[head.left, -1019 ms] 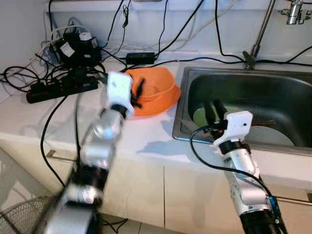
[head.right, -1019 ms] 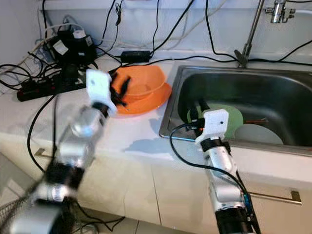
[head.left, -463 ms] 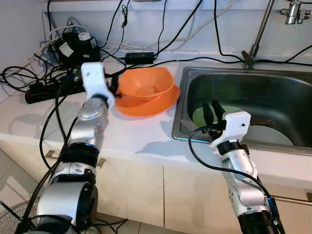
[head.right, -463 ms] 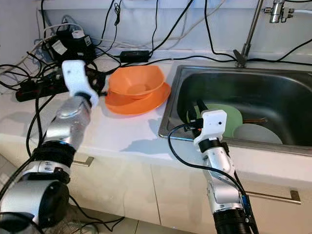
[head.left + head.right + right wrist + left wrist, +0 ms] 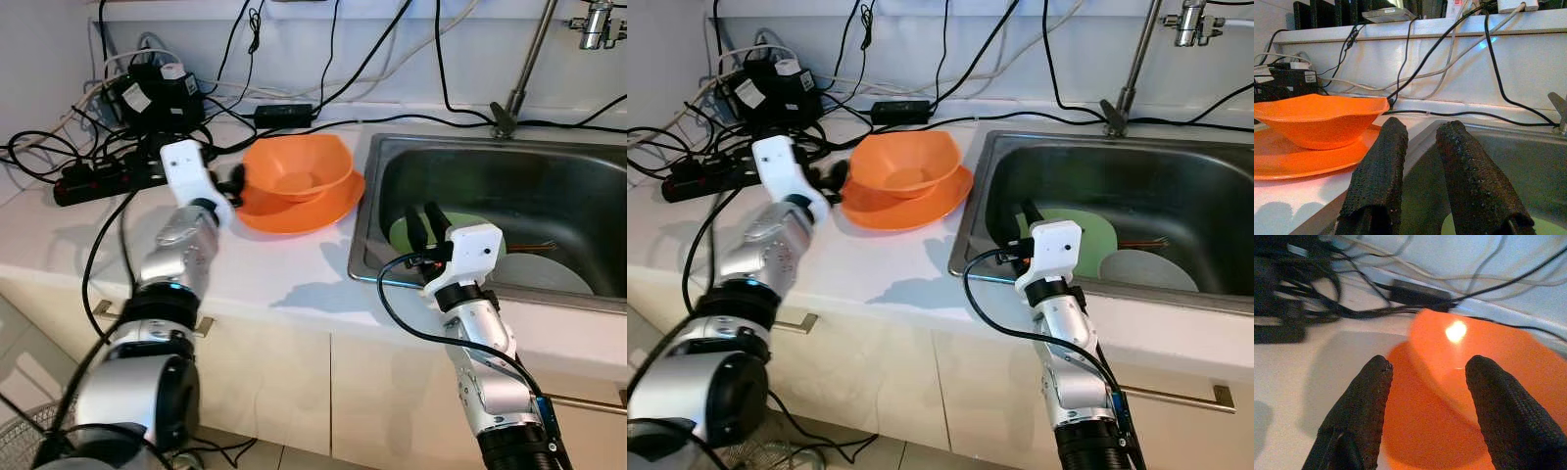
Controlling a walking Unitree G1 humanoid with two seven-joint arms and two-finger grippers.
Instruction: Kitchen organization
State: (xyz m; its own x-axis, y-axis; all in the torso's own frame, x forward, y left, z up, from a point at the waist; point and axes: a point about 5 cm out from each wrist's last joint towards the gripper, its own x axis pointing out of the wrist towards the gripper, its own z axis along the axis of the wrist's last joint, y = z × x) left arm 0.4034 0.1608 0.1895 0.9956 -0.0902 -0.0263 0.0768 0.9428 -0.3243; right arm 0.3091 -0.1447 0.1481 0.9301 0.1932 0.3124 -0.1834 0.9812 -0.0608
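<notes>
Two orange dishes sit stacked on the white bench (image 5: 284, 284) just left of the sink (image 5: 549, 186): an orange bowl (image 5: 297, 168) standing upright, mouth up, inside a wider, shallow orange plate (image 5: 306, 204). Bowl rim wavy and roughly squared rather than round, so no clear long axis; both pieces glossy, plain, same colour. Left tool (image 5: 233, 180) at the left edge of the plate, fingers spread wide and pointing toward the dishes; in the left wrist view the two black fingers (image 5: 1359, 411) frame the bowl (image 5: 1484, 362) and plate (image 5: 1420, 431) with a broad gap between them, nothing gripped. Whether the fingertips touch the plate rim cannot be told. Right tool (image 5: 427, 223) at the near left corner of the sink, fingers about level and close together with a narrow gap, holding nothing. Inside the stainless sink, a pale green plate (image 5: 446, 230) leans tilted beside a white plate (image 5: 544, 274), the two partly overlapping. Behind the dishes, a black power strip (image 5: 108, 176), adapters and a tangle of black cables (image 5: 323, 59) along the wall; faucet stem (image 5: 524, 64) rises at the sink's back edge.
</notes>
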